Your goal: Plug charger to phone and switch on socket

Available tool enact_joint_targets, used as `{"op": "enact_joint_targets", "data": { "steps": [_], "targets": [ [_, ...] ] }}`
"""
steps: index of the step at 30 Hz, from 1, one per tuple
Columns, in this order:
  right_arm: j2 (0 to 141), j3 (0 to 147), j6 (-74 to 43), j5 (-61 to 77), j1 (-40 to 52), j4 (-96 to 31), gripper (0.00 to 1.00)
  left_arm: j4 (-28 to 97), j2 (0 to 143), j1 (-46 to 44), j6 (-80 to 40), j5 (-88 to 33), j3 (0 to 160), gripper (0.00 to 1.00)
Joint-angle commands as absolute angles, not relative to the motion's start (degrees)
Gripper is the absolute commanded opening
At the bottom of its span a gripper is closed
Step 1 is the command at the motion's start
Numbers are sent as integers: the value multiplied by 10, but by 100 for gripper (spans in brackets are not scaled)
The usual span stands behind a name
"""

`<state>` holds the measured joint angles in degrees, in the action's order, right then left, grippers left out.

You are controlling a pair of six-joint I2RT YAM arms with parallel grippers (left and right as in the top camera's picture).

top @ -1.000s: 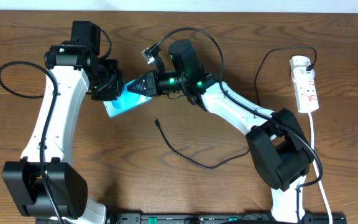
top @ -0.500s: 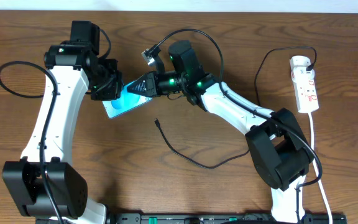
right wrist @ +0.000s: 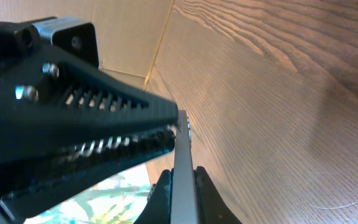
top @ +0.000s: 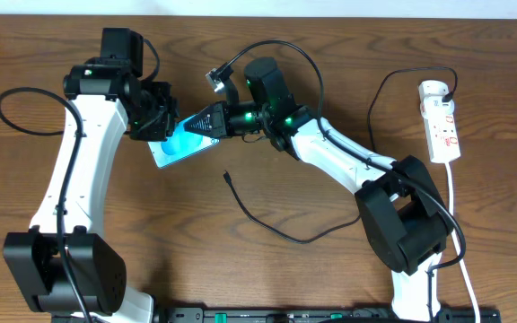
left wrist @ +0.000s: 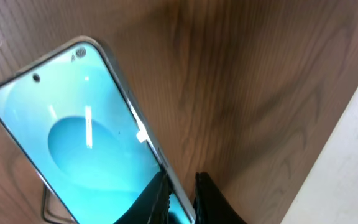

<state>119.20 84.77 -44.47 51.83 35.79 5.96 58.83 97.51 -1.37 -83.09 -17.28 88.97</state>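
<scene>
Two claws pinch phone (top: 183, 149): left claw (top: 163, 135) at its upper edge, right claw (top: 192, 127) at upper edge.

The brown wood-grain table (top: 196, 269) carries the socket (top: 442, 121) near its right edge, lying lengthwise with its rounded end toward the far side and its white cord (top: 451, 184) trailing toward the near edge. The charger (top: 285, 240) starts at the socket's far end, loops across the wood and ends with its connector tip free at mid-table. The phone (top: 179, 145) is held slanted just beyond that tip, clear of the wood.
</scene>
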Motion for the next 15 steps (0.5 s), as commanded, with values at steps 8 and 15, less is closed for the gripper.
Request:
{"op": "enact_joint_targets", "data": {
  "steps": [8,15],
  "targets": [
    [1187,857,-436,520,333,60,1,543,981,11,-763,-175,891,46],
    [1187,857,-436,496,309,53,1,505,981,19,-697,-192,891,68]
  ]
}}
